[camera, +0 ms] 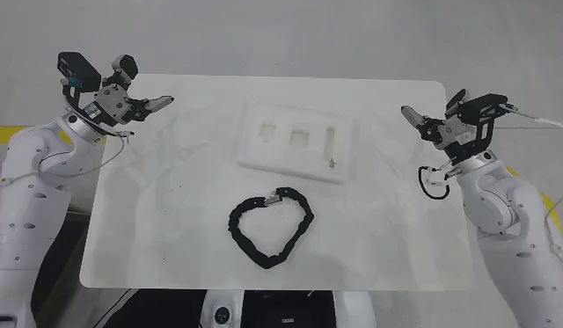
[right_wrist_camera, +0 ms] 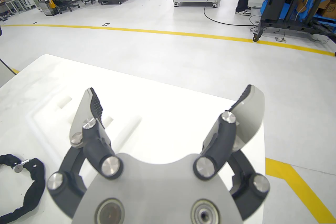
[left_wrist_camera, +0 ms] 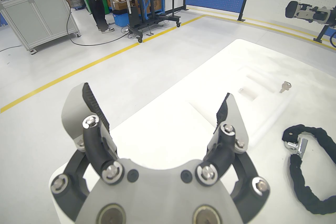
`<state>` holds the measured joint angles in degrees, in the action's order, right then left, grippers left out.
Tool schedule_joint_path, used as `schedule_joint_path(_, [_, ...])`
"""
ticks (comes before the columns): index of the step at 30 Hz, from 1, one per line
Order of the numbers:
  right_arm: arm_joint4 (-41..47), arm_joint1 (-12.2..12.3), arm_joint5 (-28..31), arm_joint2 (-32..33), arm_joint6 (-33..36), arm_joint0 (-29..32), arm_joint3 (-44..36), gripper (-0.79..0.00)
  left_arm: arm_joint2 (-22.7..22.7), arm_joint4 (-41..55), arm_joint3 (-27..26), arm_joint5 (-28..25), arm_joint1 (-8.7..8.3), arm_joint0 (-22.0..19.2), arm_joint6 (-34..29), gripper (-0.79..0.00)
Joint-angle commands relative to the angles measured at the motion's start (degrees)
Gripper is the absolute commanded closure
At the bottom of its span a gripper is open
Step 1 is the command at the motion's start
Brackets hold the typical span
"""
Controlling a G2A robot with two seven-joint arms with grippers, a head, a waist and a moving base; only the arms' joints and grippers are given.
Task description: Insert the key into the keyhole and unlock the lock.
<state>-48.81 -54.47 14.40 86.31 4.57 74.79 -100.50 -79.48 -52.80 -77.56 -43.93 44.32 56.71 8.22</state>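
Left gripper (camera: 163,102) and right gripper (camera: 407,112) stand wide, empty; the key (camera: 332,162), lying on the tray (camera: 264,156) at 1 o'clock from the lock (camera: 255,251), may skid under an off-centre pinch.

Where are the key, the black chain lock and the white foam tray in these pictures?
key (left_wrist_camera: 284,86), left wrist view, its middle.
black chain lock (left_wrist_camera: 296,145), left wrist view, its metal end.
white foam tray (camera: 255,156), top view, a bare corner.
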Motion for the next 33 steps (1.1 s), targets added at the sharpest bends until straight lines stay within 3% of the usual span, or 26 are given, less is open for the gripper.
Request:
schedule_joint_path(1, [0.00,0.00,0.00,0.00,0.00,0.00,0.00,-0.784,0.00,0.00,0.00,0.00,0.00,0.00,0.00,-0.784])
schedule_joint_path(10, [0.00,0.00,0.00,0.00,0.00,0.00,0.00,-0.785,0.00,0.00,0.00,0.00,0.00,0.00,0.00,-0.785])
schedule_joint_path(13, [-0.86,0.09,0.99,-0.02,3.32,0.05,-0.60,-0.785,0.00,0.00,0.00,0.00,0.00,0.00,0.00,-0.785])
schedule_joint_path(20, [10.41,0.21,5.49,-1.11,20.89,-3.48,-2.51,-0.785,0.00,0.00,0.00,0.00,0.00,0.00,0.00,-0.785])
schedule_joint_path(27, [26.33,0.09,4.03,-7.32,46.25,-10.84,-2.02,-0.785,0.00,0.00,0.00,0.00,0.00,0.00,0.00,-0.785])
schedule_joint_path(33, [30.58,-0.53,3.05,-13.69,54.81,-16.57,0.96,-0.785,0.00,0.00,0.00,0.00,0.00,0.00,0.00,-0.785])
